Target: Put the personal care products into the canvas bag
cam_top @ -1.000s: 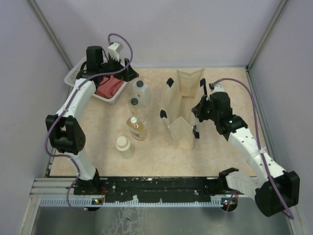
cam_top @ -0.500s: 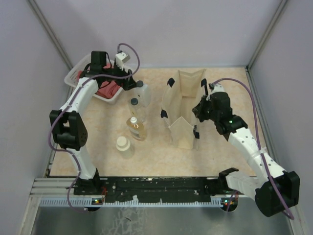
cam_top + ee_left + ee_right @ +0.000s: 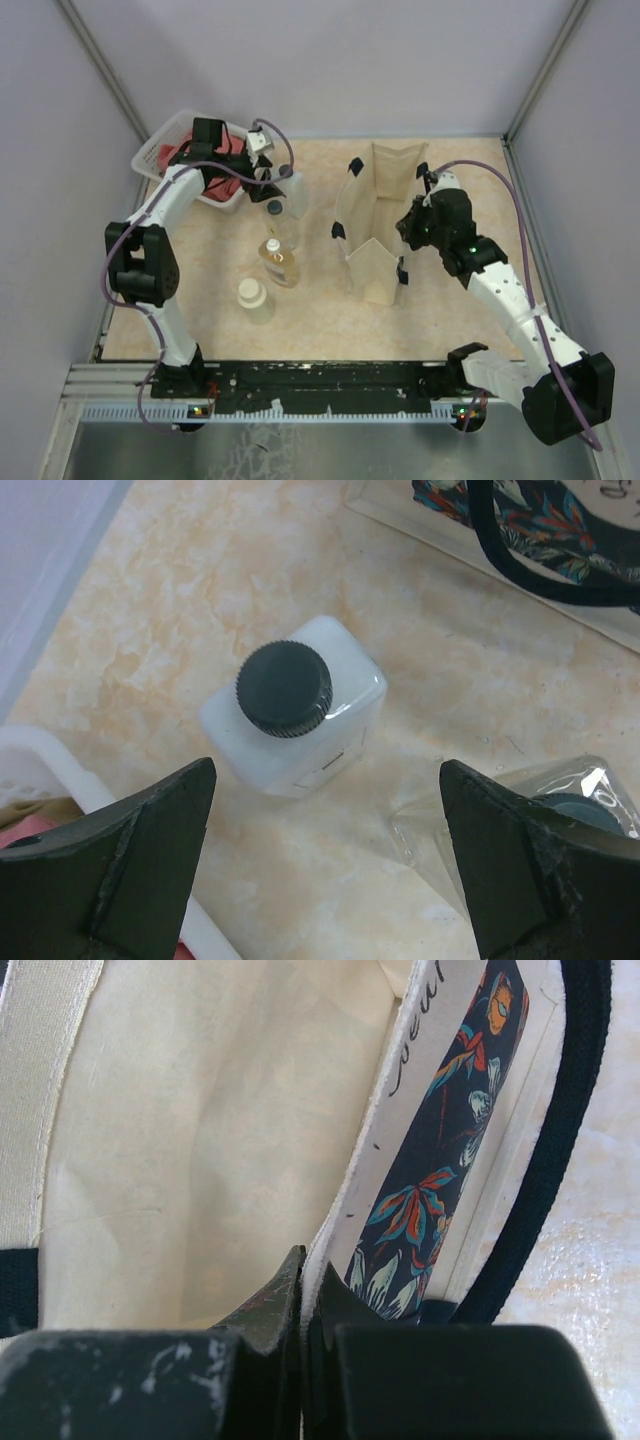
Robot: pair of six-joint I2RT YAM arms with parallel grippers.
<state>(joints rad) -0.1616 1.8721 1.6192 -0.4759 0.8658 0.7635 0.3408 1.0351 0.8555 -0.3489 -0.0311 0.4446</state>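
The white bottle with a black cap point(image 3: 293, 190) stands left of the canvas bag point(image 3: 375, 215). My left gripper point(image 3: 278, 178) is open just above and beside it. In the left wrist view the bottle point(image 3: 290, 705) stands beyond the gap between the open fingers point(image 3: 330, 880). The clear bottle point(image 3: 277, 222) shows at the right finger point(image 3: 560, 810). The amber bottle point(image 3: 275, 262) and the squat cream bottle point(image 3: 251, 297) stand nearer. My right gripper point(image 3: 408, 225) is shut on the bag's right rim point(image 3: 305, 1270), and the bag's inside point(image 3: 200, 1140) is open.
A white lattice basket point(image 3: 150, 160) with a red cloth point(image 3: 228, 186) stands at the far left, under my left arm. Its rim point(image 3: 40, 770) is beside the left finger. The bag's black strap point(image 3: 550, 1140) hangs along its printed side.
My left gripper has moved from over the basket to the right and down, to the white bottle. The right gripper still holds the bag's rim, and the bag has shifted slightly.
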